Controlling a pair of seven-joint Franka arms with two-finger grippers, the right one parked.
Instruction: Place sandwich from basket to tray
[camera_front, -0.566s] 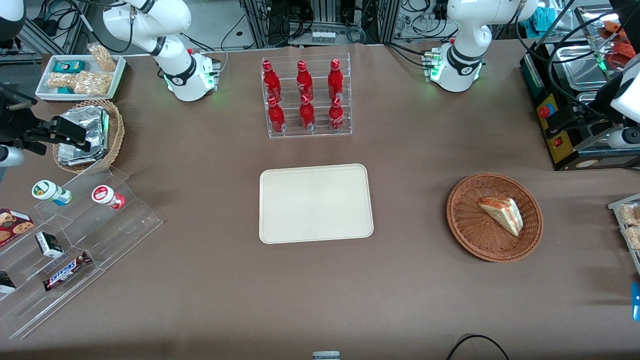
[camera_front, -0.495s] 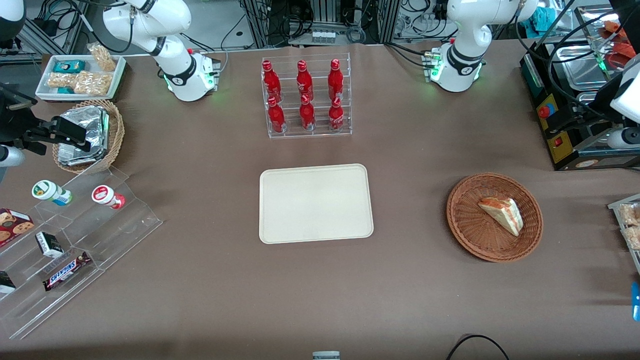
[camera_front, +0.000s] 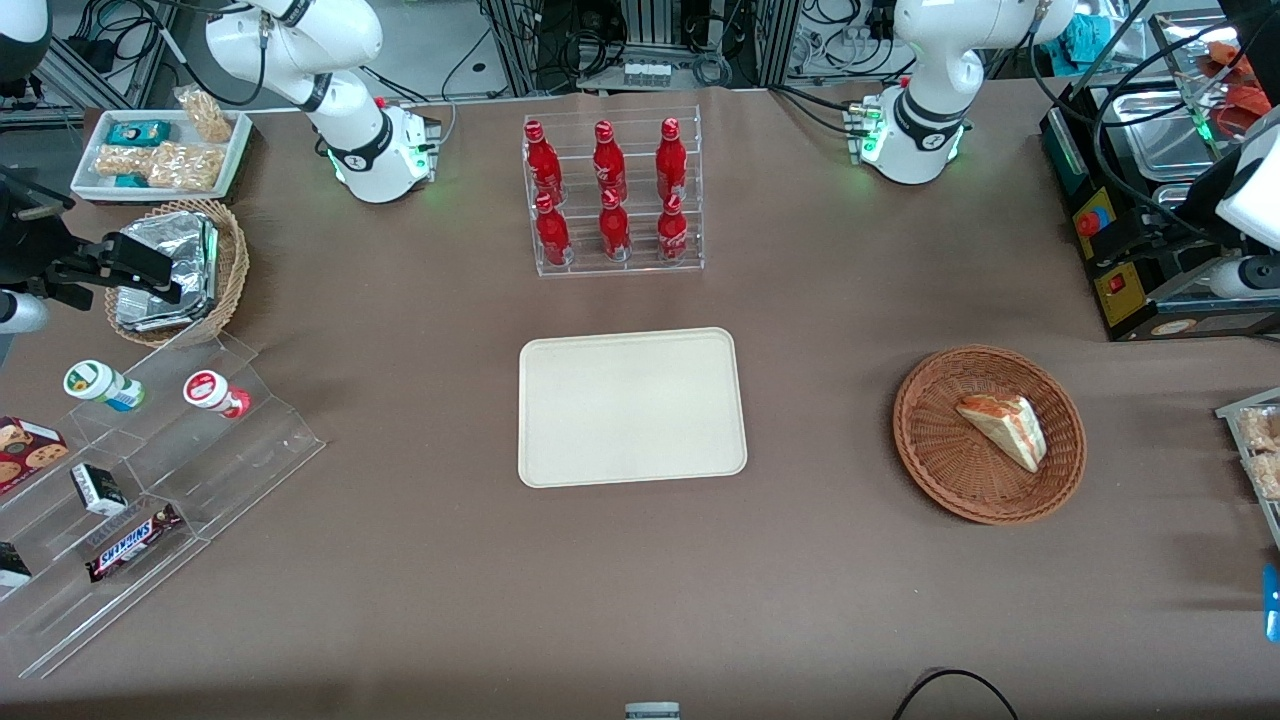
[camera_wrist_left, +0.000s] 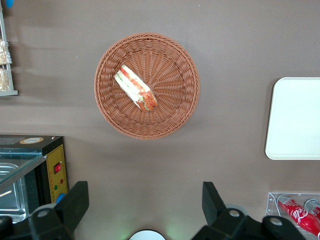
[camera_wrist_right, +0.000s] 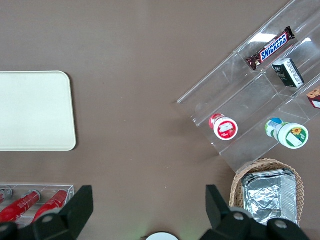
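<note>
Brown worktop (camera_front: 820, 300): tool (camera_wrist_left: 145, 207) hanging high, jaws wide, gripping nothing. Sandwich (camera_wrist_left: 135, 88) lying off-centre in basket (camera_wrist_left: 172, 117); slick wrap risking slip before tray (camera_front: 632, 407).

Bright even overhead light, soft faint shadows, sharp focus throughout

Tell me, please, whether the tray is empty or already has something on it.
Empty: the tray shows only bare cream surface. The sandwich lies in the basket, and the open tool is high above it.
</note>
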